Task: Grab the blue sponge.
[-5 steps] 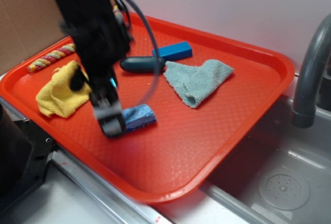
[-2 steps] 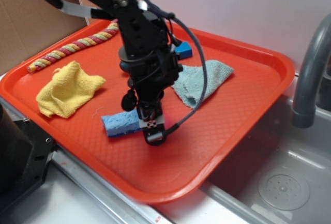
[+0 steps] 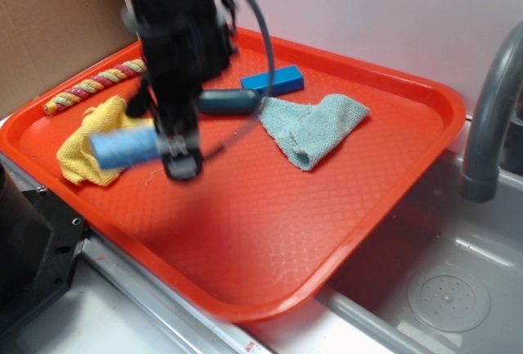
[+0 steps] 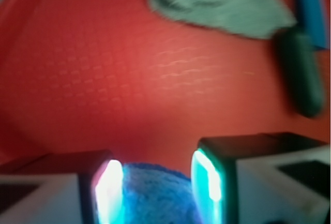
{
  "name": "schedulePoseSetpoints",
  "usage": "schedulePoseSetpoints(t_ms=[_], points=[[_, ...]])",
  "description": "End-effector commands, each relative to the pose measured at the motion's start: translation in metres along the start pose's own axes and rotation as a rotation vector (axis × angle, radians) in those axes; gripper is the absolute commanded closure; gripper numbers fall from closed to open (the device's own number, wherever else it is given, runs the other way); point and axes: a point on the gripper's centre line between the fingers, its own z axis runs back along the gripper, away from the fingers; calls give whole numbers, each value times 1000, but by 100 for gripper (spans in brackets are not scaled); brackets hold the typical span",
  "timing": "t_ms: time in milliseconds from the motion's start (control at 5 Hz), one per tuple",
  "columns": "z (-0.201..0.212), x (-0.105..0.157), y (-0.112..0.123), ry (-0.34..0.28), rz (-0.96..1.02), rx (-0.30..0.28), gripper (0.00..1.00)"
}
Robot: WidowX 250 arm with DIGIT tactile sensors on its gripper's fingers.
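We are holding the sponge (image 3: 124, 146) between the fingers (image 4: 206, 180), clamped near one end, and it is hanging clear above the red tray (image 3: 343, 207) beside the yellow cloth (image 3: 78, 158). It is looking light and soft, so we are judging a mid-body pinch steadier, since the long free end may sag or swing.
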Motion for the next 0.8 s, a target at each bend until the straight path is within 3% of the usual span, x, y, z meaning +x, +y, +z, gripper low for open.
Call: schedulePoseSetpoints(t_ms=[0,200,600], points=[[78,-8,25,20,214,13,100],[89,-22,38,3,392,18,100],[87,-39,43,-47,846,-34,100]])
